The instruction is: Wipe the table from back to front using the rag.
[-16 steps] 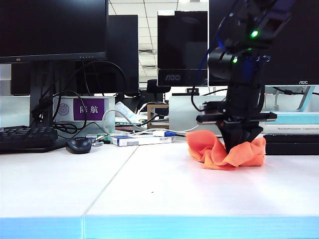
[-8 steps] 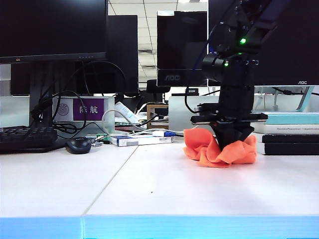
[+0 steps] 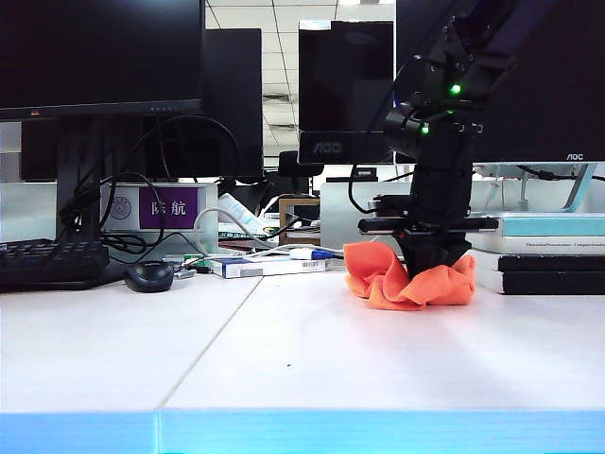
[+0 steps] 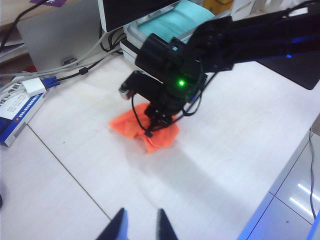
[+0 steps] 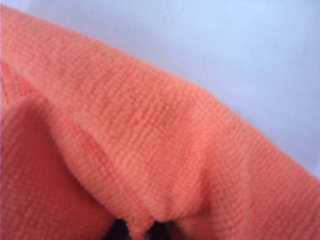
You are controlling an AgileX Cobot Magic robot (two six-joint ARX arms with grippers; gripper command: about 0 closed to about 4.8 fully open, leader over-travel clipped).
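Rag (image 3: 408, 282) is being pinched, bunched, by right gripper (image 3: 430, 269) at rear of surface (image 3: 284, 359).
Left gripper (image 4: 140, 227) is being held above the surface, well apart from it, jaws spread.

From my remote station I can read "AOC" on the lower bezel of the middle monitor (image 3: 345, 90), and the same brand again, smaller, on the bezel of the right monitor (image 3: 558, 85). The purple label (image 3: 169, 206) on the grey box behind the mouse carries two white Chinese characters, 陈航. The print on the blue and white box (image 3: 265, 267) is too small to make out.
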